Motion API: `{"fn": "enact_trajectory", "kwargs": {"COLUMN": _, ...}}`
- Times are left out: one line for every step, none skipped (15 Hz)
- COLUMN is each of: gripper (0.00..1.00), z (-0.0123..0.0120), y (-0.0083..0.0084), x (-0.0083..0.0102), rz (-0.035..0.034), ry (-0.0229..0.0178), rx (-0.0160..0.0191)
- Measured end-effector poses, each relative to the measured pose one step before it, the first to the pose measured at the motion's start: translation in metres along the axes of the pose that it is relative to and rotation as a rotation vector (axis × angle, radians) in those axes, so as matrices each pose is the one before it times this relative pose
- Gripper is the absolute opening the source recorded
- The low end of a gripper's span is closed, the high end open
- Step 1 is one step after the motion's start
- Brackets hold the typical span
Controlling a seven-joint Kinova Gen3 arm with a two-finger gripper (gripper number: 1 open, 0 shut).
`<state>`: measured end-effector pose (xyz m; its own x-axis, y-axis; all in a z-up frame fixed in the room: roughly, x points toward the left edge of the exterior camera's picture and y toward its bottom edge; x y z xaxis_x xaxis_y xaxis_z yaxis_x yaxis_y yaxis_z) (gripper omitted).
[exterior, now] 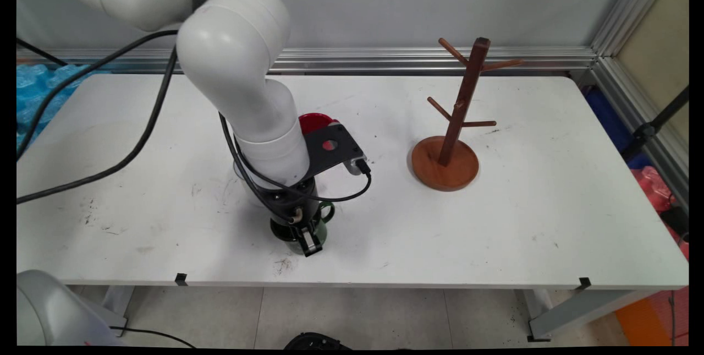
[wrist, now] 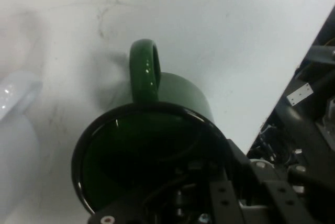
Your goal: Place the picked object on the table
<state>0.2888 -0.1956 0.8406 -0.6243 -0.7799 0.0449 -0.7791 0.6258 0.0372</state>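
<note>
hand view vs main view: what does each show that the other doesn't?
Hand view: a closer look at the green mug's dark inside, its black rim, and a white mug beside it.
Main view only: the wooden mug tree, empty, to the right; a red cup behind the arm; the whole white table.
Both: the green mug, upright on the table, with the gripper down at it.

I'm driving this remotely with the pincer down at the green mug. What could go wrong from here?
1. The pincer sits at the green mug's rim near the table's front edge; a slip might push the mug off.
2. A white mug stands close beside it, and a red cup lies behind the arm; swinging could knock either.
3. The cables hang close over the mug handle and might snag.
</note>
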Motion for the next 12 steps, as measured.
{"fn": "enact_trajectory", "kwargs": {"gripper": 0.0, "z": 0.00178, "y": -0.0009, "x": 0.00027, "rz": -0.00022, "ry": -0.00693, "rx": 0.0035}}
{"fn": "enact_trajectory", "kwargs": {"gripper": 0.0, "z": 0.00193, "y": -0.00103, "x": 0.00046, "rz": -0.00081, "ry": -0.00769, "rx": 0.00366}}
{"fn": "enact_trajectory", "kwargs": {"gripper": 0.0, "z": 0.00173, "y": -0.00101, "x": 0.00053, "rz": -0.00037, "ry": -0.0067, "rx": 0.00353}}
{"fn": "enact_trajectory", "kwargs": {"gripper": 0.0, "z": 0.00137, "y": -0.0008, "x": 0.00041, "rz": -0.0003, "ry": -0.00515, "rx": 0.00276}}
{"fn": "enact_trajectory", "kwargs": {"gripper": 1.0, "z": 0.00147, "y": -0.00086, "x": 0.00053, "rz": -0.00072, "ry": -0.00533, "rx": 0.00294}}
{"fn": "enact_trajectory", "kwargs": {"gripper": 1.0, "z": 0.00137, "y": -0.00074, "x": 0.00059, "rz": -0.0006, "ry": -0.00397, "rx": 0.00256}}
{"fn": "enact_trajectory", "kwargs": {"gripper": 1.0, "z": 0.00108, "y": -0.00062, "x": 0.0005, "rz": -0.00084, "ry": -0.00239, "rx": 0.00212}}
{"fn": "enact_trajectory", "kwargs": {"gripper": 1.0, "z": 0.00109, "y": -0.00066, "x": 0.00039, "rz": -0.00204, "ry": -0.00257, "rx": 0.00217}}
{"fn": "enact_trajectory", "kwargs": {"gripper": 1.0, "z": 0.0009, "y": -0.00064, "x": 0.00033, "rz": -0.00222, "ry": -0.00159, "rx": 0.00181}}
{"fn": "enact_trajectory", "kwargs": {"gripper": 1.0, "z": 0.00067, "y": -0.00047, "x": 0.00052, "rz": -0.00215, "ry": 0.00013, "rx": 0.00135}}
{"fn": "enact_trajectory", "kwargs": {"gripper": 1.0, "z": 0.00025, "y": -0.00043, "x": 0.00045, "rz": -0.00112, "ry": 0.00243, "rx": 0.00084}}
{"fn": "enact_trajectory", "kwargs": {"gripper": 1.0, "z": -0.00037, "y": -0.00048, "x": 0.00041, "rz": -0.00049, "ry": 0.00538, "rx": 0.00146}}
